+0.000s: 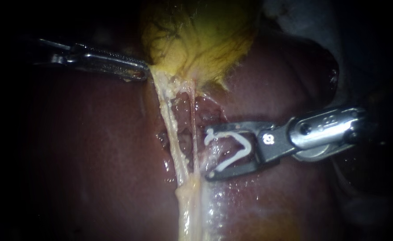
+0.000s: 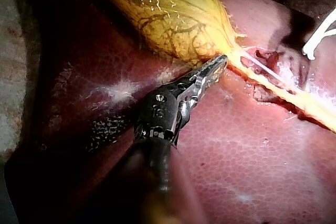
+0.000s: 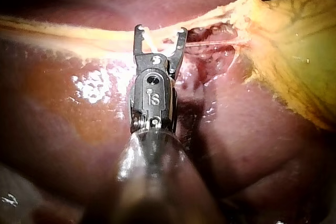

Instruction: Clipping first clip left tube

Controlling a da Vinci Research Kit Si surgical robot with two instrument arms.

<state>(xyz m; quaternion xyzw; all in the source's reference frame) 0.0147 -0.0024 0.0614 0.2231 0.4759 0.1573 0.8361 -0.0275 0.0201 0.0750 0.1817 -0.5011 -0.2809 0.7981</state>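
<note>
The yellow gallbladder (image 1: 196,35) lies on the dark red liver (image 1: 94,156). Two tubes run down from its neck: a thick pale left tube (image 1: 169,120) and a thin pink right tube (image 1: 193,129). My left instrument (image 1: 143,71) is shut on the gallbladder's lower edge, also seen from its wrist (image 2: 218,66). My right instrument (image 1: 209,154) comes in from the right. Its jaws stand wide apart, holding an open white clip (image 1: 236,149) between them. The clip's tips sit just right of the thin tube, and neither tube lies inside it. From the right wrist, those jaws (image 3: 160,32) reach the pale strand.
Raw, dissected liver bed (image 1: 181,134) shows between and around the tubes. Below, the tubes merge into a pale fatty band (image 1: 190,205). A grey drape (image 1: 303,22) lies at the upper right, beyond the liver's edge.
</note>
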